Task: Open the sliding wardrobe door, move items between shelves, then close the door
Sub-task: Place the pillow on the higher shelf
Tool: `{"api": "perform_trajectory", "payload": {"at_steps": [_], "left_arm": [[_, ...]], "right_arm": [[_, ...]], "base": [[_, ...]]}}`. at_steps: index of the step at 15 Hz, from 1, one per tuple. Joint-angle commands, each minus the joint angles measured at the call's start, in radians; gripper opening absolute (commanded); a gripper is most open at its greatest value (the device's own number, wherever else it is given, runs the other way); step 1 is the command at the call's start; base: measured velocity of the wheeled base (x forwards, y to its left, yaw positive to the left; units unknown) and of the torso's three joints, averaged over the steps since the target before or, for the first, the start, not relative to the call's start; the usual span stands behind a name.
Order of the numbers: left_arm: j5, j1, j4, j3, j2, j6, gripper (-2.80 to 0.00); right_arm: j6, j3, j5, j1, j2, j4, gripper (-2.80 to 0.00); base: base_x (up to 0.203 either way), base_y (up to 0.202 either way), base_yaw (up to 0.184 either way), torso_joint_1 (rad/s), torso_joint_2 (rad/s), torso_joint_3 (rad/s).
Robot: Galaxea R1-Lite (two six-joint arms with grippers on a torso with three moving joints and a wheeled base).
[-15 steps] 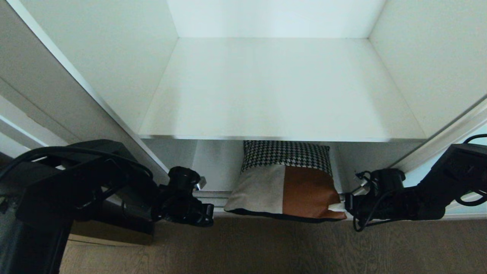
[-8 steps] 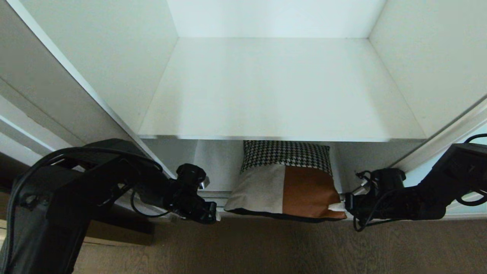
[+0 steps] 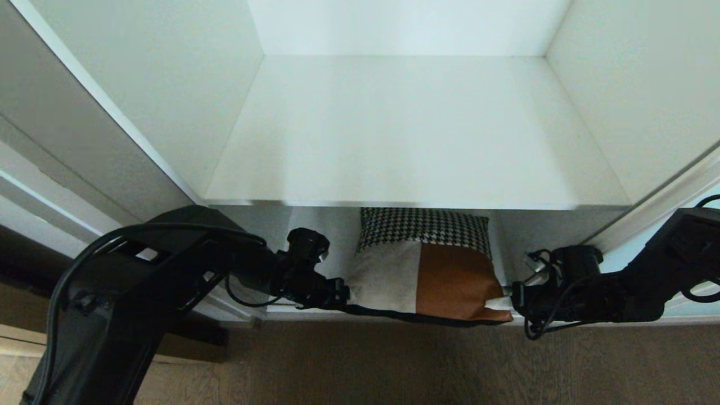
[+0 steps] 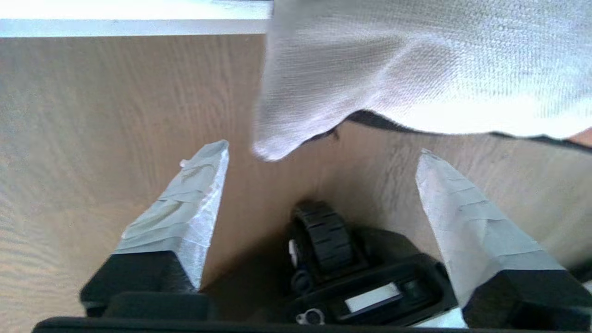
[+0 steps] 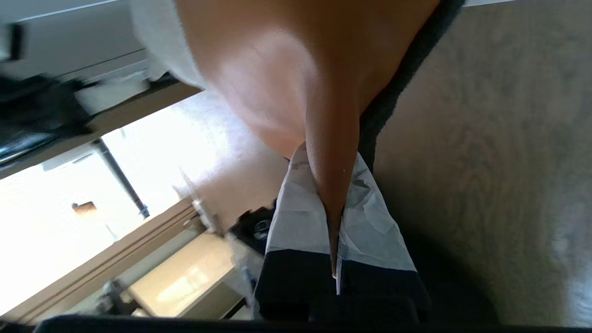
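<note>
Here, cushion (image 3: 427,264): houndstooth, pale and tan-brown panels.

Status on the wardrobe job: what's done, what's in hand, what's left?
Done: wardrobe stands open. In hand: right hand pinches the tan corner of the patchwork houndstooth, grey and tan cushion on the lower shelf; left hand open at its grey corner. Left: lift it onto the bare white upper shelf, shut the door.

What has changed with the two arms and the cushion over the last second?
The left tool has swung in from beside the wardrobe frame to the cushion's pale corner and opened; its fingers now straddle that corner without gripping it. The right tool stays shut on the tan corner. The cushion and the upper shelf have not shifted.
</note>
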Motion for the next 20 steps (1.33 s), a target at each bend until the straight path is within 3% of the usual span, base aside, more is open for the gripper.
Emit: {"api": "perform_trajectory", "payload": {"at_steps": [1, 5, 7, 10, 12, 17, 20], "left_arm": [[0.0, -0.002, 0.018, -0.052, 0.03, -0.006, 0.0], [0.001, -0.004, 0.239, -0.228, 0.071, -0.012, 0.0], [0.001, -0.004, 0.291, -0.285, 0.091, -0.028, 0.0], [0.006, -0.003, 0.301, -0.378, 0.13, -0.094, 0.0], [0.04, -0.004, 0.327, -0.461, 0.176, -0.106, 0.0], [0.066, -0.003, 0.275, -0.458, 0.188, -0.119, 0.0], [0.147, -0.005, 0.16, -0.452, 0.194, -0.199, 0.0]], "right_arm": [[0.004, 0.002, 0.031, -0.016, -0.027, -0.001, -2.8], [0.017, 0.008, 0.038, -0.024, -0.04, -0.002, -2.8], [0.038, 0.01, 0.053, -0.035, -0.051, -0.003, -2.8], [0.041, 0.011, 0.068, -0.049, -0.062, -0.002, -2.8], [0.048, 0.012, 0.081, -0.06, -0.068, -0.002, -2.8], [0.069, 0.015, 0.124, -0.081, -0.08, -0.005, -2.8], [0.069, 0.017, 0.141, -0.085, -0.081, -0.003, -2.8]], "base": [[0.0, 0.0, 0.0, 0.0, 0.0, 0.0], [0.0, 0.0, 0.0, 0.0, 0.0, 0.0], [0.0, 0.0, 0.0, 0.0, 0.0, 0.0], [0.0, 0.0, 0.0, 0.0, 0.0, 0.0], [0.0, 0.0, 0.0, 0.0, 0.0, 0.0], [0.0, 0.0, 0.0, 0.0, 0.0, 0.0], [0.0, 0.0, 0.0, 0.0, 0.0, 0.0]]}}
